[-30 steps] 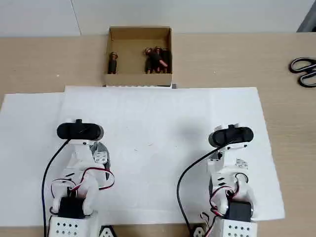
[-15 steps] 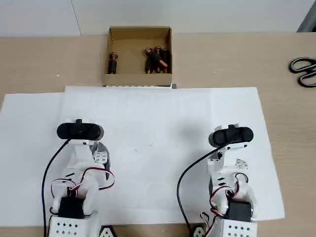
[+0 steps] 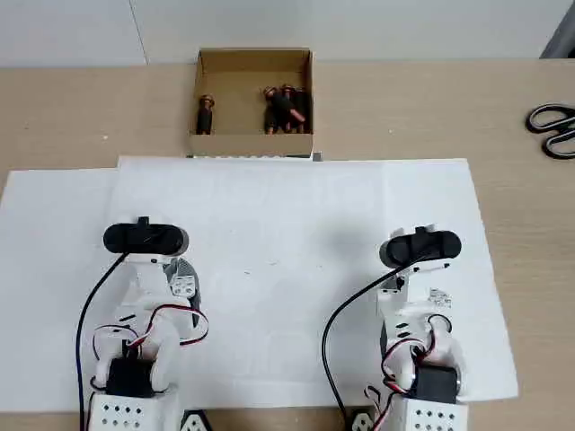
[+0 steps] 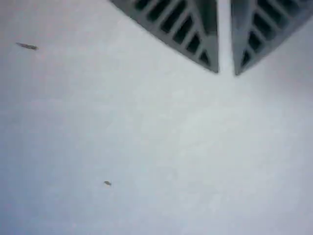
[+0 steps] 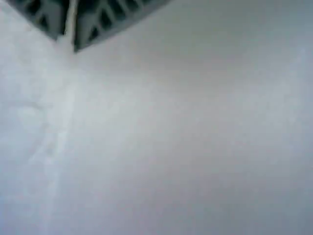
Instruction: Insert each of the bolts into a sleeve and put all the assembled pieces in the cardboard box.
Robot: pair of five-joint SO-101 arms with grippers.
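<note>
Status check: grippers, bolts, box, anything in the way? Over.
Left gripper and right gripper shut, empty, over white paper sheet. Dark copper-tipped metal pieces inside open brown cardboard box. Black-handled scissors well aside.

White paper point(image 3: 296, 215) covers the wooden table point(image 3: 90, 108); probably scissors point(image 3: 552, 130) lie far right.

Cardboard box point(image 3: 252, 144): small, brown, open top, low walls, upper centre of frame. Sits flat on wooden surface point(image 3: 90, 108), near wall just beyond top edge of white paper sheet point(image 3: 287, 224).

Single assembled piece point(image 3: 206, 114): dark sleeve, coppery bolt head toward top of frame. Lies on box floor against left wall, long axis running top to bottom of frame.

Cluster of assembled pieces point(image 3: 286, 109): same dark and coppery look, packed side by side and touching in right half of box, against right wall. Exact count unclear; well apart from single piece.
</note>
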